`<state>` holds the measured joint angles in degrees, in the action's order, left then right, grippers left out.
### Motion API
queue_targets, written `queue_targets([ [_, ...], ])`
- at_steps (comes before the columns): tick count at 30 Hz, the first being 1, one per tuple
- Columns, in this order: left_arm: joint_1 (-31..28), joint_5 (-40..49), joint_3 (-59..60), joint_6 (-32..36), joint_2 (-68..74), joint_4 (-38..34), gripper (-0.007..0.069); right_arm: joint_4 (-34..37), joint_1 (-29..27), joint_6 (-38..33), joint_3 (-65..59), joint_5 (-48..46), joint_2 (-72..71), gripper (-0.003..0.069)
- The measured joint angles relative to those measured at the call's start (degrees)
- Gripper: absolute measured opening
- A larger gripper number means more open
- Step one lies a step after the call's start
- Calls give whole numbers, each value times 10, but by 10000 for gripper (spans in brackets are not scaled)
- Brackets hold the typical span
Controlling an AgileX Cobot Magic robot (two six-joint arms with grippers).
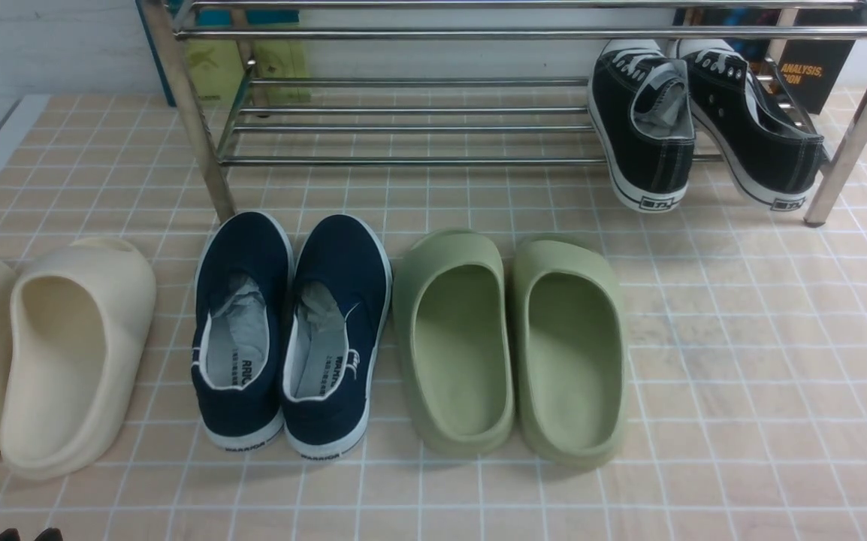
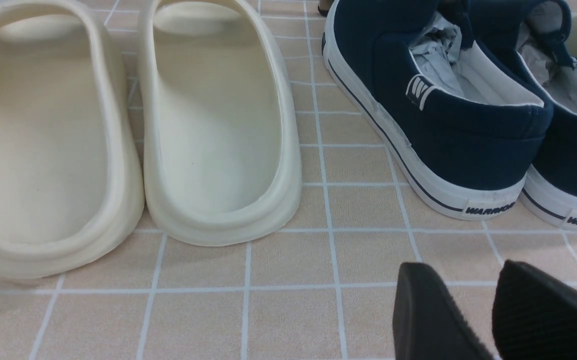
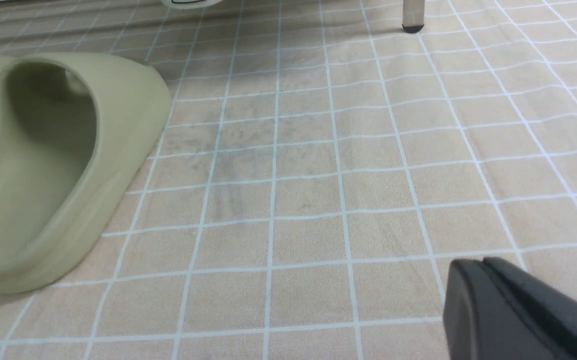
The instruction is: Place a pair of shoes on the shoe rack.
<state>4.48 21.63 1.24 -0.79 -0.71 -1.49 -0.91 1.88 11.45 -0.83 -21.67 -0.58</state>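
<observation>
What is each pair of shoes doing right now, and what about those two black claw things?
Black sneakers: on the shoe rack's bottom shelf, heels overhanging the front.
Navy slip-ons: on the floor, side by side.
Green slides: on the floor, side by side.
Cream slides: on the floor, side by side.
Left gripper: slightly open, empty.
Right gripper: shut, empty.

Sneakers (image 1: 704, 124) on rack's (image 1: 403, 128) right end

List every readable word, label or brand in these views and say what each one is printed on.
"WARRIOR": heel tabs of the navy slip-on shoes.
"ANALYSIS," with a cut-off word under it: dark box behind the shoe rack.
Unreadable: heel tabs of the black sneakers, the navy insole print, and the logo on the green packaging.
</observation>
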Motion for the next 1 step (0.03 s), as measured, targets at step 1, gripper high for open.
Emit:
queue_targets([
  [1, 0, 0, 0, 0, 0, 0, 240, 0, 0, 0, 0, 0, 0, 11],
])
